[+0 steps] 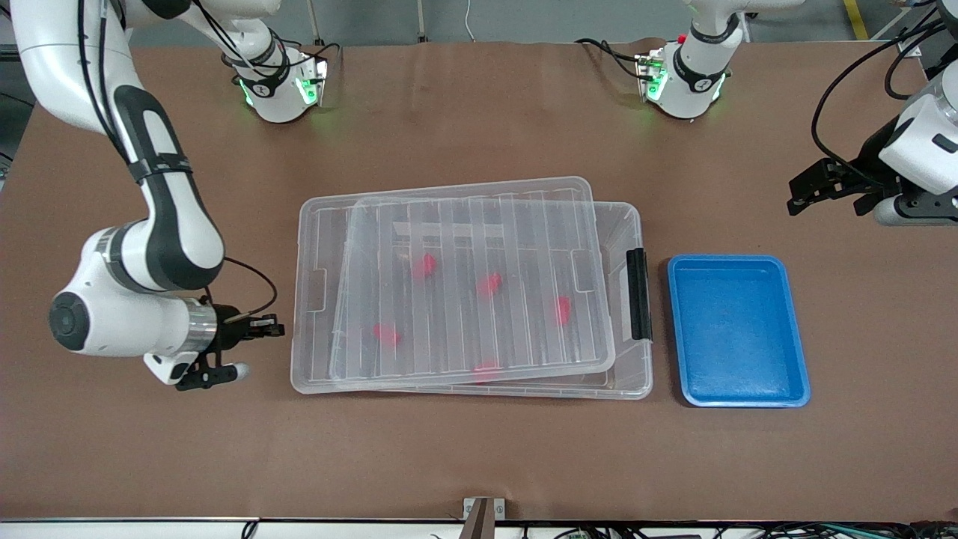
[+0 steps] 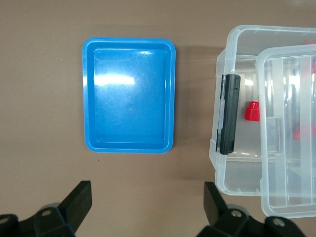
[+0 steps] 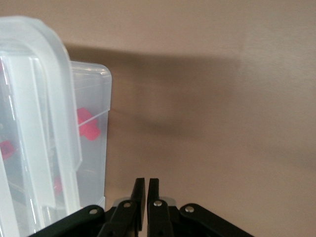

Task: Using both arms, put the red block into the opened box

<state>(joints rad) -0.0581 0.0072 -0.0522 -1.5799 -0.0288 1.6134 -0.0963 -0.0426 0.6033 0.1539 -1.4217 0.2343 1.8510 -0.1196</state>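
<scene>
The clear box (image 1: 627,224) lies mid-table with its ribbed lid (image 1: 464,224) resting askew on top, so only a strip by the black handle (image 1: 638,294) is uncovered. Several red blocks show through the lid, among them one at mid-box (image 1: 489,284). The left wrist view has a red block (image 2: 253,111) just inside the handle (image 2: 228,113). My right gripper (image 1: 275,328) (image 3: 146,180) is shut with nothing in it, low beside the box's end (image 3: 94,143) toward the right arm. My left gripper (image 1: 795,196) (image 2: 146,190) hangs open and empty over bare table toward the left arm's end.
An empty blue tray (image 1: 737,329) (image 2: 129,96) sits beside the box's handle end, toward the left arm. Brown table surface lies around the box and tray. The arm bases stand along the table's farthest edge.
</scene>
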